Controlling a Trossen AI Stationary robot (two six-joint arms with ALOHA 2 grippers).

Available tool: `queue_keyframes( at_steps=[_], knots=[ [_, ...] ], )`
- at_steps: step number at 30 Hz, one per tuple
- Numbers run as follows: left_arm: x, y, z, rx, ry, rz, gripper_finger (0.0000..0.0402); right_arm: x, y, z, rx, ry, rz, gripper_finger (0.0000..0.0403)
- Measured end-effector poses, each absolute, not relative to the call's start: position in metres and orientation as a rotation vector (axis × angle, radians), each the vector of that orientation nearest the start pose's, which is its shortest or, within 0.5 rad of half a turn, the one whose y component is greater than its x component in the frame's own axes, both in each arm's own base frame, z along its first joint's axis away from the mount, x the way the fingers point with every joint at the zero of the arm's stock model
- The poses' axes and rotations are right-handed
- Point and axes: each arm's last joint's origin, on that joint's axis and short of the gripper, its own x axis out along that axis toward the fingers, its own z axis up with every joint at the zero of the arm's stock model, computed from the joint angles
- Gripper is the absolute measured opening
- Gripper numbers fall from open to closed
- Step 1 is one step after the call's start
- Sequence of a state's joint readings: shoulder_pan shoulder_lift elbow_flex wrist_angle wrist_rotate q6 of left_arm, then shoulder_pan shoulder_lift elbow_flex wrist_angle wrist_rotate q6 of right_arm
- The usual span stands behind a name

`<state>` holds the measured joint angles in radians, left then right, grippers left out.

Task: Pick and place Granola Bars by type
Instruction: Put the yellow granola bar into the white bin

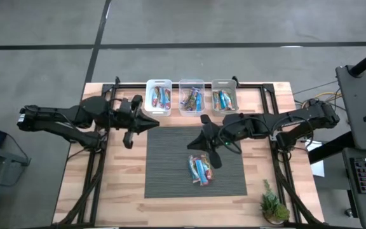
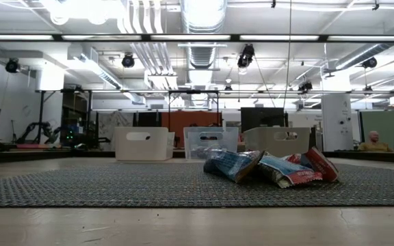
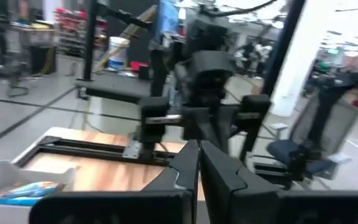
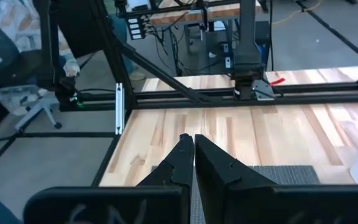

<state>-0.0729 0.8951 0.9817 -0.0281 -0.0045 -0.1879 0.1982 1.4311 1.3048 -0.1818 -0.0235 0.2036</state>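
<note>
Left gripper (image 1: 155, 123) parked over the bare wood just left of the mat (image 1: 170, 172), fingers pinched together, nothing in them. Three bins (image 1: 159, 84) lined up along the back edge, each with Granola Bars (image 1: 160, 98) inside. Small heap of leftover bars (image 1: 201, 170) lying on the mat. Right gripper (image 1: 192, 144) up above that heap, clamped closed and empty too.

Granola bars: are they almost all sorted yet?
Mostly. The three bins at the table's back already hold bars. A small pile of granola bars still waits on the mat. The left gripper and right gripper are shut and empty.
</note>
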Motion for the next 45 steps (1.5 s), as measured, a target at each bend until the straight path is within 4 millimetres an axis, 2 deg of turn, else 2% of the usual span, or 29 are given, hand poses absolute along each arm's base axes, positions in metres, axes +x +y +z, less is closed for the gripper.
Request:
queue_keyframes(
  at_steps=[5,21,27,32,38,45],
  knots=[
    [0.191,-0.012,0.394,-0.197,-0.049,-0.010,0.0000,0.320,0.065,0.364,0.135,0.325,0.194,0.0009],
    [0.193,-0.012,0.393,-0.212,-0.041,-0.005,0.0000,0.320,0.065,0.364,0.136,0.323,0.195,0.0009],
    [0.198,-0.013,0.388,-0.294,-0.008,-0.027,0.0000,0.319,0.065,0.363,0.252,0.346,0.177,0.0009],
    [0.203,-0.017,0.380,-0.294,0.077,-0.139,0.0000,0.316,0.065,0.355,0.292,0.445,0.152,0.0009],
    [0.207,-0.018,0.368,-0.278,0.185,-0.128,0.0000,0.310,0.063,0.342,0.355,0.594,0.099,0.0009],
    [0.212,-0.018,0.353,-0.278,0.314,-0.112,0.0000,0.306,0.062,0.336,0.395,0.670,0.063,0.0009]
  ],
)
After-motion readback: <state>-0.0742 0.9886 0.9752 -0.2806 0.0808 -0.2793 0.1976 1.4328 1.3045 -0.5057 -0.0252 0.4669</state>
